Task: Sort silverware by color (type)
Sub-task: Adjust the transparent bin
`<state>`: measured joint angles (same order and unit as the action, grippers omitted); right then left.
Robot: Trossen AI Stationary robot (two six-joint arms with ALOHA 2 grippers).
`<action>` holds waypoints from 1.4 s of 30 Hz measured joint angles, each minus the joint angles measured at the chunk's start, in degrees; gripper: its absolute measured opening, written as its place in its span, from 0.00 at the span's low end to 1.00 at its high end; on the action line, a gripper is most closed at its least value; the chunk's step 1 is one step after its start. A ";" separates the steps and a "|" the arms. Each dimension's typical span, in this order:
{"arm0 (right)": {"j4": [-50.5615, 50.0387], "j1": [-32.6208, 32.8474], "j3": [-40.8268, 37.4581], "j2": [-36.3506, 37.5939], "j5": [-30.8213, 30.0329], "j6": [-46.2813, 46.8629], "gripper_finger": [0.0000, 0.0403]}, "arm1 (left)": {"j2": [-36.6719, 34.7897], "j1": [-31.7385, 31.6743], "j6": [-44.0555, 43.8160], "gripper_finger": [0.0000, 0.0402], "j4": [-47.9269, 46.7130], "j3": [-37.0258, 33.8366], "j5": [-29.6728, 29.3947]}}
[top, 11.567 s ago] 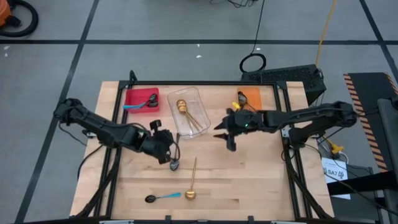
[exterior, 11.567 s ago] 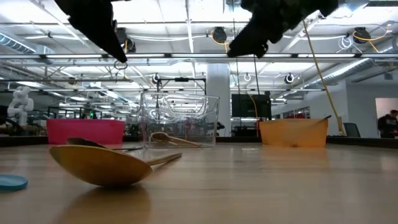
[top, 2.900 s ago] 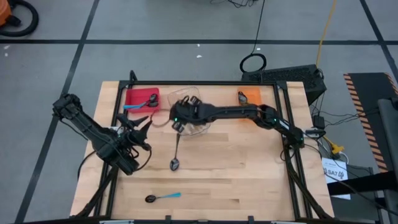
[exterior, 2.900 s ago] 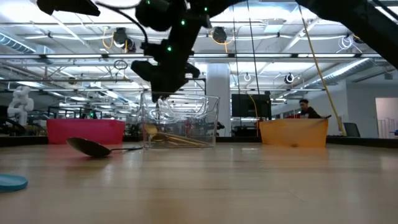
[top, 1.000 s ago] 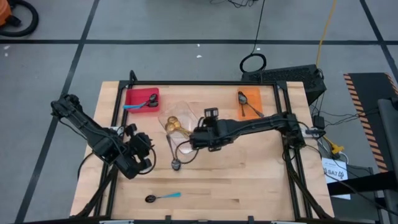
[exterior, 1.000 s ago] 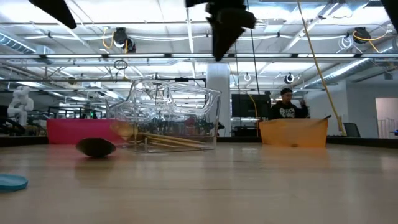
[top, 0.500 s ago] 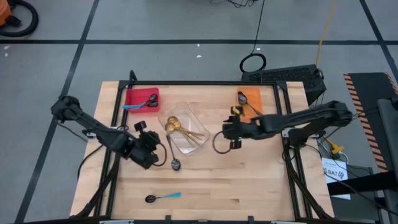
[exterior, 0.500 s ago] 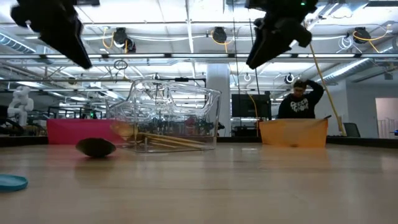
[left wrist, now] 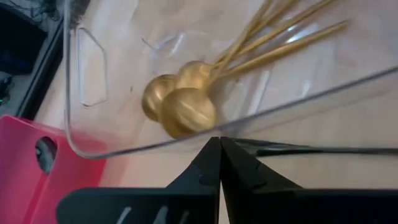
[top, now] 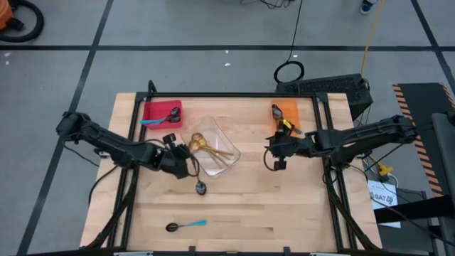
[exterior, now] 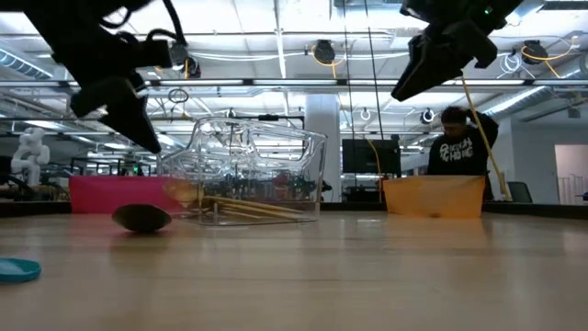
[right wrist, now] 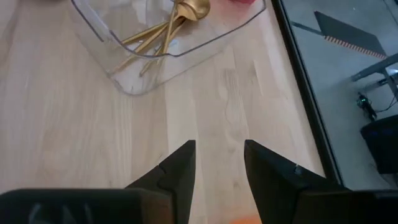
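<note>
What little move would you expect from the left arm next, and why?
Probably a short drop toward the dark spoon lying loose on the table, opening on the way. The left end effector is shut and empty beside the clear tray of gold spoons; that spoon is unsorted.

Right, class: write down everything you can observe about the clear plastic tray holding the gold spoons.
The clear plastic tray is a deep, see-through rectangular container with rounded corners and tall walls. It sits on the wooden table, turned at an angle to the table's edges, between the red bin and the orange bin. Inside lie gold spoons, bowls bunched at one end and slim handles fanning toward the other. The left gripper, shut, sits right by its rim; whether they touch is unclear.
</note>
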<state>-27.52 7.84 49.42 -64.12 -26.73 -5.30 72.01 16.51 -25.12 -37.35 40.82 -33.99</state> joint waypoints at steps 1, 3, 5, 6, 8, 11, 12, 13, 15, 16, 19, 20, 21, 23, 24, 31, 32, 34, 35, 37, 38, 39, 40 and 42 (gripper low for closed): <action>0.07 0.00 -0.20 0.30 -0.02 0.33 0.32 | 0.00 -0.87 0.93 0.01 0.61 -0.45 -0.12; 0.15 0.00 -0.49 0.66 -0.02 0.94 0.32 | 0.00 -2.66 2.30 0.01 0.96 -0.69 -0.35; 0.10 0.00 -0.65 0.73 -0.02 1.43 0.32 | 0.00 -4.68 3.85 0.01 1.33 -0.70 -0.47; 0.20 0.00 -0.65 0.75 -0.04 1.58 0.32 | 0.00 -5.73 4.81 0.01 1.61 -0.70 -0.53; 0.30 0.00 -0.65 0.73 -0.21 1.54 0.32 | 0.00 -7.76 7.09 0.01 2.78 -0.70 -0.56; 1.50 -0.21 -0.65 0.73 -0.28 0.85 0.32 | 0.00 -10.67 10.89 0.01 3.85 -0.70 -0.57; 1.95 -0.41 -0.65 0.73 -0.31 0.42 0.32 | 0.00 -11.45 11.82 0.01 3.96 -0.70 -0.56; 2.35 -0.66 -0.65 0.73 -0.32 0.08 0.32 | 0.00 -12.02 12.55 0.01 3.64 -0.70 -0.54; 2.72 -1.23 -0.65 0.73 -0.34 -0.22 0.32 | -0.44 -12.38 12.57 0.01 0.79 -0.03 -0.33; 2.67 -1.62 -0.65 0.73 -0.34 -0.33 0.32 | -1.02 -12.27 11.98 0.01 -1.29 0.47 -0.23; 2.47 -2.68 -0.65 0.71 -0.36 0.05 0.32 | -2.25 -11.24 11.07 0.01 -4.48 2.04 2.49; 2.46 -2.91 -0.65 0.71 -0.30 0.06 0.32 | -2.68 -10.81 11.04 0.01 -5.48 2.14 4.67; 2.48 -3.11 -0.65 0.71 -0.34 0.08 0.32 | -2.96 -10.35 10.96 0.01 -6.39 2.14 6.30; 2.44 -3.47 -0.65 0.71 -0.30 0.00 0.32 | -2.97 -9.40 10.47 0.01 -6.62 2.16 9.07; 2.42 -3.68 -0.65 0.68 -0.29 -0.03 0.32 | -2.97 -9.04 10.33 0.01 -7.49 2.16 10.41; 1.87 -4.59 -0.65 0.71 -0.28 -0.23 0.32 | -3.06 -8.88 7.41 0.01 -9.14 0.21 11.11; 1.85 -4.61 -0.65 0.71 -0.28 -0.33 0.32 | -3.04 -9.28 7.43 0.01 -8.87 0.11 10.35; 1.74 -4.63 -0.65 0.71 -0.26 -0.32 0.32 | -3.04 -10.12 8.22 0.01 -8.16 0.06 8.52; 1.60 -4.63 -0.65 0.71 -0.27 -0.31 0.32 | -3.04 -10.75 9.13 0.01 -6.81 0.04 7.90; 1.57 -4.75 -0.65 0.71 -0.26 -0.31 0.32 | -3.04 -12.18 12.03 0.01 -3.98 0.04 7.10; 1.56 -4.85 -0.65 0.71 -0.26 -0.26 0.32 | -3.04 -13.03 13.59 0.01 -2.95 0.02 7.02; 1.59 -5.00 -0.65 0.71 -0.26 -0.13 0.32 | -3.00 -13.99 15.08 0.01 -1.54 0.02 6.99; 1.56 -5.23 -0.65 0.71 -0.24 -0.11 0.32 | -2.73 -15.04 16.45 0.01 -0.16 0.02 6.93; 1.59 -5.42 -0.65 0.71 -0.26 -0.11 0.32 | -2.19 -16.98 18.36 0.01 1.90 0.02 5.51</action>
<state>-25.93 2.42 48.77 -63.42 -26.98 -5.41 69.82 -0.47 -6.77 -35.45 40.84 -28.48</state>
